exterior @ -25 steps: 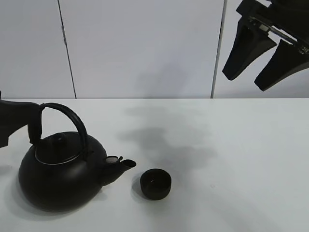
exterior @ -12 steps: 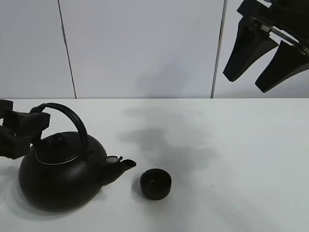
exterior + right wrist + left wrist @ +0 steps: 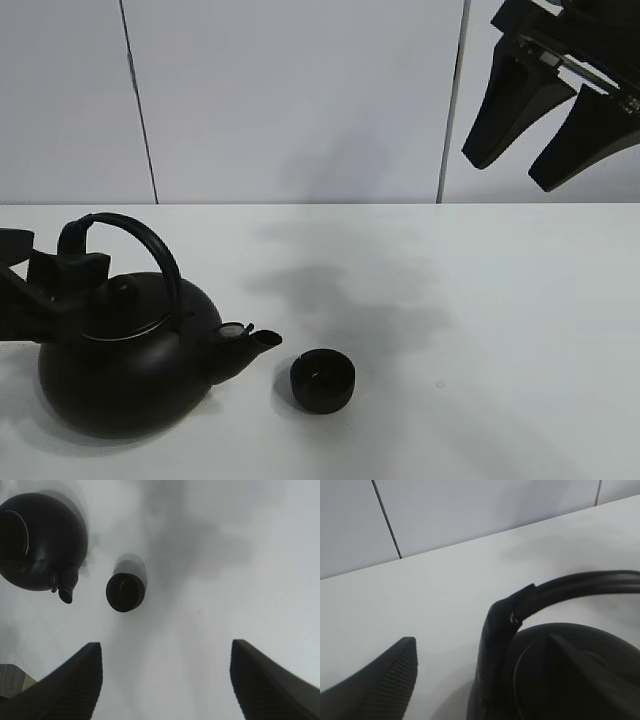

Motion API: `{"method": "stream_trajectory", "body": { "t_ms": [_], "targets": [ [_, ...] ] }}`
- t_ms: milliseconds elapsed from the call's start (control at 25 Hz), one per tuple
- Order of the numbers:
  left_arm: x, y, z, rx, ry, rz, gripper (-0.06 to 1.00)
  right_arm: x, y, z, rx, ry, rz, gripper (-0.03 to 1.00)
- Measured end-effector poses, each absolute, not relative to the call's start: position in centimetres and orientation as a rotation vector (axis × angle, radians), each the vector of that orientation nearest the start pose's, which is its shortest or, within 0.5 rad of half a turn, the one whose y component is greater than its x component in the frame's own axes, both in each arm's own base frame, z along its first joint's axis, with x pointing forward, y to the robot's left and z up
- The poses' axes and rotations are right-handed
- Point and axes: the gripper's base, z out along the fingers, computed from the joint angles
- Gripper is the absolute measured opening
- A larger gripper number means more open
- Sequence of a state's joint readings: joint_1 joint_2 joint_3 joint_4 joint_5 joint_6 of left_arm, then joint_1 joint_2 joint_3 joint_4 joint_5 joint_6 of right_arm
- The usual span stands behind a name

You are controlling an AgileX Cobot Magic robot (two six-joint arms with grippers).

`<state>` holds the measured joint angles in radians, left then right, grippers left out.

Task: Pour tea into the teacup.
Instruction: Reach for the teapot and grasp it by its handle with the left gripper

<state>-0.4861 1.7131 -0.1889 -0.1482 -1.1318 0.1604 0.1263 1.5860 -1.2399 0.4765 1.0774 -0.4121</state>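
Observation:
The big black kettle [image 3: 130, 365] stands at the table's left with its spout toward the small black teacup [image 3: 322, 381], which sits just to its right; both also show in the right wrist view, kettle [image 3: 40, 540] and teacup [image 3: 125, 592]. My left gripper [image 3: 65, 262] is open at the kettle's left side. In the left wrist view its ribbed fingers [image 3: 385, 682] stand wide on either side of the lower end of the arched handle [image 3: 495, 640], without closing on it. My right gripper [image 3: 508, 168] hangs open high at the back right, empty [image 3: 165, 647].
The white table [image 3: 500, 330] stretches to the right of the cup. A white panelled wall [image 3: 300, 100] rises behind the table's far edge.
My left gripper has turned and shifted lower toward the kettle's handle end. Kettle, teacup and right gripper have not moved.

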Motion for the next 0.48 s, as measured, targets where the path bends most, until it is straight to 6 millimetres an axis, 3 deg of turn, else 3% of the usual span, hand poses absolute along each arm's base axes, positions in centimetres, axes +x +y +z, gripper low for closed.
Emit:
{"method": "stream_trajectory", "body": {
  "t_ms": [480],
  "targets": [
    [21.7,-10.0,13.3,0.421,1.765,-0.149,0.51,30.7,7.6,28.2,-0.499,2.749,0.580,0.50]
  ]
}}
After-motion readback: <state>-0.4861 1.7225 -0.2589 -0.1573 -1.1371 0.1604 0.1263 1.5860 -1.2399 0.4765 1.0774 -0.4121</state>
